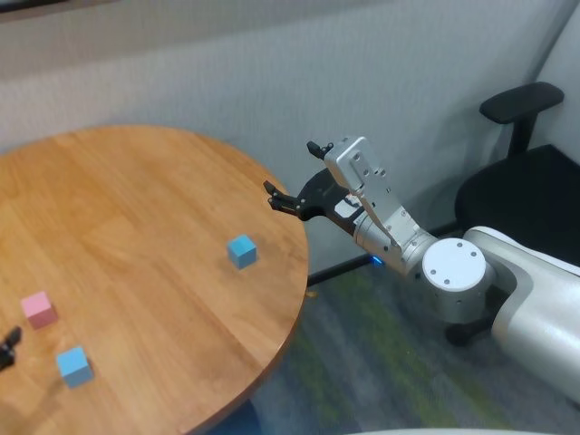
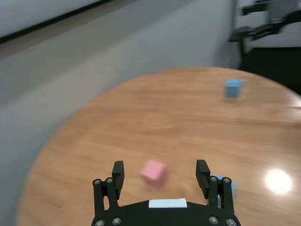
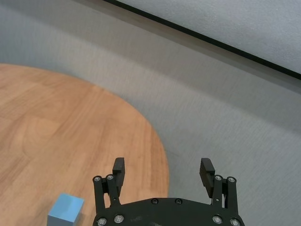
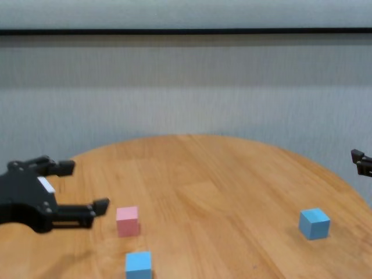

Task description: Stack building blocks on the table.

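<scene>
On the round bench (image 1: pixel 136 236), the pink block (image 1: pixel 39 309) and one blue block (image 1: pixel 74 366) sit flat near 8 o'clock, the other blue block (image 1: pixel 242 251) apart toward 3 o'clock. The left tool (image 4: pixel 81 187), spread and empty, hovers beside the pink block. The right tool (image 1: pixel 292 177), also spread, hangs off the bench's edge; the head view shows its arm.

head downward, chest level, table (image 1: pixel 136 227) shared
</scene>
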`<state>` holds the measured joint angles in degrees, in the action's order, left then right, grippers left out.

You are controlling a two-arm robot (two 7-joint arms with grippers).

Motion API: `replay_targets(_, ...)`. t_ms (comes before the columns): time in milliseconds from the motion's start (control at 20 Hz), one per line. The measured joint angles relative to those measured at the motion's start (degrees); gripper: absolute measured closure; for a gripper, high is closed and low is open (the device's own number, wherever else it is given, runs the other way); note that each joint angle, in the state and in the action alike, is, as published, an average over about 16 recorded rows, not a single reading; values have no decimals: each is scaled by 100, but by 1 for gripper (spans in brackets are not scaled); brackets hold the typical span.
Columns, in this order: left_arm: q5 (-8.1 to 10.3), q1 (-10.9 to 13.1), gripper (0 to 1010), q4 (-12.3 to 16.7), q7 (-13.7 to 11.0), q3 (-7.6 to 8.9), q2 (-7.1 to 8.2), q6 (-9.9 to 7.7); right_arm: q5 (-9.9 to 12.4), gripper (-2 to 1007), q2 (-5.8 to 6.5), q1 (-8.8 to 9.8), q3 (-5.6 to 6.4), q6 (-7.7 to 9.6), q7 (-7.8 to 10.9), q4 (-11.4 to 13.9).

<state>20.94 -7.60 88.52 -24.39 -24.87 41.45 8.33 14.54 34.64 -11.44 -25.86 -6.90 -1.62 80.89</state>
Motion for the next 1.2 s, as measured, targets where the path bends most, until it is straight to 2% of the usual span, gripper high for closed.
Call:
replay_targets(300,96,201,7,294,-406,-58,87,23,0,0,0,0,0,0,0,0)
replay_targets(550,133,237,7,349,-681,-113,75,39,0,0,0,0,0,0,0,0)
replay_targets(800,110,162,7,253,-888,-189,-33,-9,0,0,0,0,0,0,0,0)
replay_targets(1200,15,-38,7,-16,-1110,-309,-292,-203,0,0,0,0,0,0,0,0)
